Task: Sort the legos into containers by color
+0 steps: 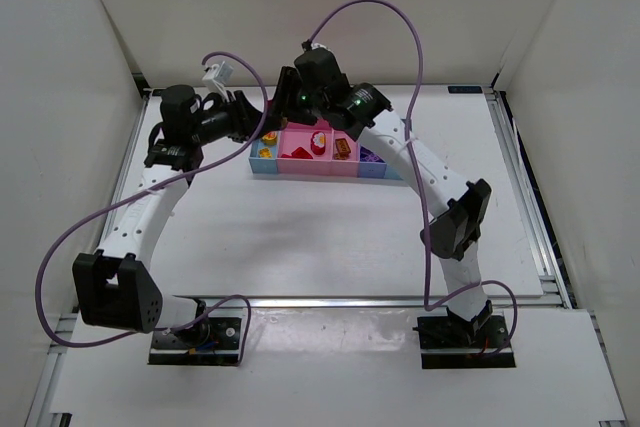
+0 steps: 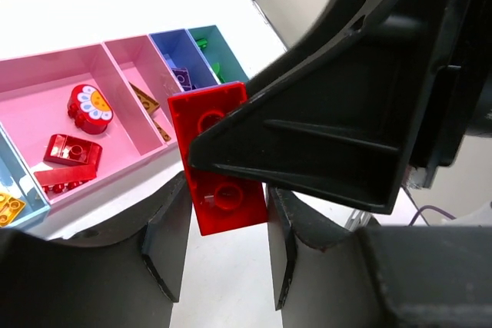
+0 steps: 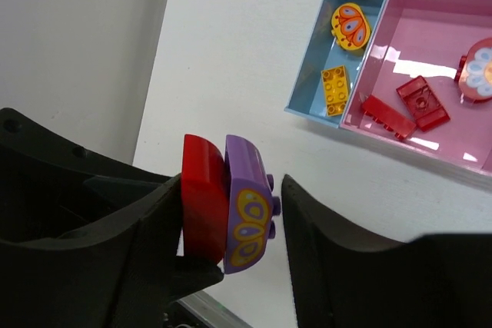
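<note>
Left gripper (image 2: 227,197) of mine pinching red brick (image 2: 209,122) by its long edges, brick held in air. My right gripper (image 3: 231,190) around same brick plus purple butterfly piece (image 3: 247,217) stuck to it: one finger flat on red face, other just beside purple studs. I cannot tell if it presses. Both grippers meet above left end of containers (image 1: 305,170), row lying toward far edge of worktop, mid-width. Light blue bin (image 3: 323,44) holds yellow pieces (image 3: 336,86). Pink bin (image 2: 46,97) holds red pieces (image 2: 73,150). Blue bin (image 2: 171,48) holds purple brick (image 2: 182,77).
</note>
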`<state>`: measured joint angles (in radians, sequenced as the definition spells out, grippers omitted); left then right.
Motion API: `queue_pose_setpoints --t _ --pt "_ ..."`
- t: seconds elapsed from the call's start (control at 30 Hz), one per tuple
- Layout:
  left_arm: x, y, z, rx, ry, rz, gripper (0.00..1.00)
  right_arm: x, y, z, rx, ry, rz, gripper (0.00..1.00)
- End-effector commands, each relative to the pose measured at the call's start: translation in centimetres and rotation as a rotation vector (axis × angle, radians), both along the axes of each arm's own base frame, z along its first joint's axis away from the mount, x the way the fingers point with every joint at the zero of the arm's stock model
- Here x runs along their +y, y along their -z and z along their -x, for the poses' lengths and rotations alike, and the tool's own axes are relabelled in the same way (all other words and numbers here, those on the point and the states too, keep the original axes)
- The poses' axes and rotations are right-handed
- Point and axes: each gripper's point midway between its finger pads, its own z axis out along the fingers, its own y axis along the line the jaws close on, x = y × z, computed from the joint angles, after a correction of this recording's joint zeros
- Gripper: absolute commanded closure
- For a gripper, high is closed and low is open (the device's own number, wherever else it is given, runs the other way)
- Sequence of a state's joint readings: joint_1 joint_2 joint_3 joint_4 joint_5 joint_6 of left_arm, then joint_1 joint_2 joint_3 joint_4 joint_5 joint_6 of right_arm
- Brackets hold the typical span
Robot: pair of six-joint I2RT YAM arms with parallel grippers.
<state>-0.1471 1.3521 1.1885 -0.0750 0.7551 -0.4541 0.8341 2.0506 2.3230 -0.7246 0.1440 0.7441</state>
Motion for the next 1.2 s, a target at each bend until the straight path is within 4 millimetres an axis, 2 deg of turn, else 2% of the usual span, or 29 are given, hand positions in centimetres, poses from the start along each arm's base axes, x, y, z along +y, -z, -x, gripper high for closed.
queue_pose_setpoints --t 0.0,0.03,0.07,0.17,0.23,0.37,0.4,0.43,0.47,0.5,0.53,0.57,0.6,0.63,0.67,0.7,0.73,0.83,0.97,1.0,1.03,1.07,1.13,1.17 --pt "-0.2 -3.1 0.9 -0.091 0.019 0.029 0.90 0.9 -1.2 1.2 -0.058 -0.125 -0.011 0.42" --pt "-0.3 -2.9 1.0 -0.086 0.025 0.034 0.90 0.9 -1.3 1.2 -0.070 -0.144 -0.008 0.36" --pt "-0.4 -3.0 1.2 -0.082 0.033 0.040 0.90 0.7 -1.7 1.1 -0.086 -0.163 -0.009 0.23" --pt "-0.5 -2.9 1.8 -0.071 0.044 0.051 0.90 0.7 -2.3 1.5 -0.101 -0.239 -0.030 0.01" --pt "-0.4 -2.5 2.0 -0.064 0.041 0.050 0.90 0.2 -2.8 0.9 -0.111 -0.234 -0.043 0.01" --pt "-0.2 -2.4 2.9 -0.068 0.041 0.044 0.90 -1.1 -5.1 -0.2 -0.207 -0.280 -0.072 0.01" --pt "-0.2 -2.2 3.1 -0.061 0.042 0.041 0.90 -1.7 -5.2 0.9 -0.216 -0.356 -0.093 0.01" --pt "-0.1 -2.3 3.1 -0.063 0.039 0.040 0.90 -2.2 -6.7 0.5 -0.275 -0.376 -0.148 0.01" --pt "-0.1 -2.5 3.4 -0.066 0.045 0.042 0.90 -4.2 -7.0 -0.7 -0.291 -0.370 -0.177 0.01" --pt "-0.1 -2.3 3.6 -0.053 0.056 0.046 0.90 -5.0 -6.1 0.8 -0.260 -0.457 -0.221 0.01" --pt "0.0 -2.5 3.6 -0.048 0.061 0.058 0.90 -5.7 -6.6 0.9 -0.278 -0.493 -0.248 0.03" --pt "-0.1 -2.6 3.8 -0.018 0.070 0.084 0.90 -7.5 -5.5 0.0 -0.251 -0.494 -0.250 0.04" --pt "-0.2 -2.7 4.1 -0.019 0.088 0.092 0.90 -8.0 -5.6 1.3 -0.244 -0.587 -0.286 0.07" --pt "-0.3 -2.8 4.3 -0.022 0.100 0.095 0.90 -8.6 -6.4 1.7 -0.286 -0.638 -0.313 0.07" --pt "-0.5 -2.8 4.5 -0.020 0.117 0.099 0.90 -9.8 -5.6 1.6 -0.269 -0.659 -0.320 0.07" --pt "-0.6 -3.2 4.6 -0.046 0.133 0.102 0.90 -10.1 -5.7 2.2 -0.275 -0.701 -0.335 0.07" --pt "-0.7 -3.3 4.7 -0.052 0.158 0.108 0.90 -10.3 -6.2 3.7 -0.301 -0.809 -0.369 0.07" --pt "-0.6 -3.4 4.4 -0.042 0.179 0.131 0.90 -10.8 -6.4 5.1 -0.317 -0.887 -0.395 0.08" --pt "0.1 -3.2 3.3 0.006 0.173 0.168 0.90 -10.2 -6.5 7.4 -0.388 -1.005 -0.410 0.09" --pt "0.1 -3.4 3.1 0.027 0.165 0.185 0.90 -9.6 -6.5 8.7 -0.425 -1.059 -0.408 0.09" --pt "0.3 -3.1 2.7 0.042 0.159 0.191 0.90 -9.4 -6.3 9.3 -0.532 -1.116 -0.377 0.09" --pt "0.2 -3.5 2.5 0.041 0.161 0.198 0.90 -9.2 -6.1 10.0 -0.562 -1.139 -0.356 0.09" --pt "0.2 -3.8 2.1 0.062 0.149 0.216 0.90 -8.5 -5.0 12.6 -0.505 -1.200 -0.344 0.11" --pt "0.3 -4.0 2.0 0.067 0.139 0.222 0.90 -8.4 -4.5 13.0 -0.620 -1.248 -0.302 0.12"
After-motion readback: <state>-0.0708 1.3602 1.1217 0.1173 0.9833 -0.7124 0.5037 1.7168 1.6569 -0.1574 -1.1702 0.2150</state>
